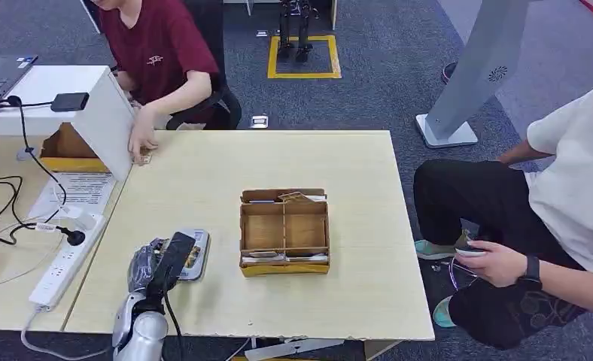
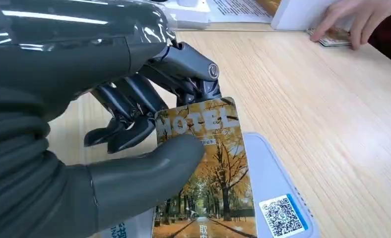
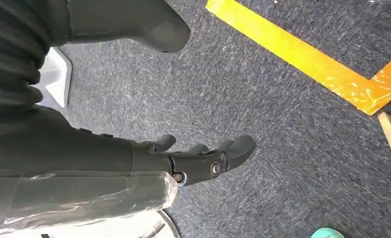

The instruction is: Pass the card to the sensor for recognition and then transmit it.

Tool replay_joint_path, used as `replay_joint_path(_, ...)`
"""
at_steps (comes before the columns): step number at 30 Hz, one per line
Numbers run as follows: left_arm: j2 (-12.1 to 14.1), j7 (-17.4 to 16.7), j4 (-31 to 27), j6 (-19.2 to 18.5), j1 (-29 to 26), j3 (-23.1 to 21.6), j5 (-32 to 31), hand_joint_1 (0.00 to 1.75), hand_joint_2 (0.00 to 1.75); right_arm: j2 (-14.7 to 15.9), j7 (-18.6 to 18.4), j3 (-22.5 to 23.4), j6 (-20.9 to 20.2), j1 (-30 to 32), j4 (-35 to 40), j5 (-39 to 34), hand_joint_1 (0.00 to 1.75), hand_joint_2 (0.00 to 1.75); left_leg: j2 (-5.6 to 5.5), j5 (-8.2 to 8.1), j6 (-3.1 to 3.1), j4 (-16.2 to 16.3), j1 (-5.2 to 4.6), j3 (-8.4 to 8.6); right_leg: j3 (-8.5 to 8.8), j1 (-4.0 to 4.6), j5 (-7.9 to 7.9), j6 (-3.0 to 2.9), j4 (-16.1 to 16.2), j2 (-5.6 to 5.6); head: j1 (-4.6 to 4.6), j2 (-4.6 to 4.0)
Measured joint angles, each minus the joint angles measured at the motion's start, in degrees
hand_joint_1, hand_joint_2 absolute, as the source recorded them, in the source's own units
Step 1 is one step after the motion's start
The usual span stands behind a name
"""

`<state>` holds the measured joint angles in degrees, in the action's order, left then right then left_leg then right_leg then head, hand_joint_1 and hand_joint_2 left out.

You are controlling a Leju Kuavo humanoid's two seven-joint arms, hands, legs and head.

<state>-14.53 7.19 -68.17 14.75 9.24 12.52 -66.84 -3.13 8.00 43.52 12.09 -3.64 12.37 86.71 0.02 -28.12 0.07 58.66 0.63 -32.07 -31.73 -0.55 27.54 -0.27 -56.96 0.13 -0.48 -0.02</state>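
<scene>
left hand (image 2: 134, 148): card (image 2: 208, 173) pinched between thumb and fingers (image 2: 129, 124), held just over the sensor (image 2: 278, 198) on the bench (image 1: 354, 165) | card judged thin, light, stiff, glossy; edge hold advised | wrist view: print; head view: tray (image 1: 284, 232) | right hand (image 3: 203, 158): released, hanging

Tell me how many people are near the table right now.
2. One person in a dark red shirt sits at the far left corner, a hand on the table. Another in a white shirt sits at the right, holding a small rounded device. Others may be out of frame.
</scene>
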Motion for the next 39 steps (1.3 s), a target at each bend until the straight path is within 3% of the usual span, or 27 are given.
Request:
replay_joint_path(19, -0.33, 0.86, 2.77, 0.72, 0.89, 1.90, -1.83, 1.75, 1.75, -0.15, 0.07, -0.83, 0.07, 0.02, 0.00, 0.02, 0.00, 1.75, 0.00, 0.00, 0.00, 0.00, 0.00, 0.07, 0.07, 0.00, 0.00, 0.00, 0.00, -0.01, 0.00, 0.00)
replay_joint_path(22, -0.48, 4.70, 2.77, -1.60, 0.89, 1.90, 3.37, 1.75, 1.75, -0.15, 0.07, -0.83, 0.09, 0.02, 0.00, 0.00, 0.00, 1.75, 0.00, 0.02, 0.02, 0.00, 0.00, 0.07, 0.08, 0.00, 0.00, 0.00, -0.01, -0.02, 0.00, 0.00)
replay_joint_path(27, -0.83, 10.91, 1.56, -8.45, 0.84, 2.01, 20.26, 1.75, 1.75, -0.15, -0.02, -0.83, 0.09, 0.00, 0.00, 0.02, 0.00, 1.75, 0.00, 0.03, 0.01, 0.00, 0.00, 0.05, 0.06, 0.00, -0.01, 0.00, -0.01, -0.02, 0.00, 0.00)
replay_joint_path(34, -1.05, 11.32, -4.38, -15.02, 0.90, 1.83, 34.48, 1.75, 1.75, -0.15, -0.17, -0.83, -0.11, -0.06, 0.00, 0.02, 0.00, 1.75, 0.00, 0.03, 0.01, 0.01, 0.00, 0.03, 0.00, 0.00, -0.01, 0.00, 0.00, 0.00, 0.00, 0.00)
replay_joint_path(39, -1.07, 10.78, -7.89, -16.13, 1.02, 1.59, 36.55, 1.75, 1.75, -0.13, -0.02, -0.83, -0.17, -0.14, 0.00, 0.00, 0.00, 1.75, 0.01, 0.03, 0.01, 0.01, 0.00, 0.04, 0.00, 0.00, -0.01, 0.00, 0.00, 0.01, 0.00, 0.00)
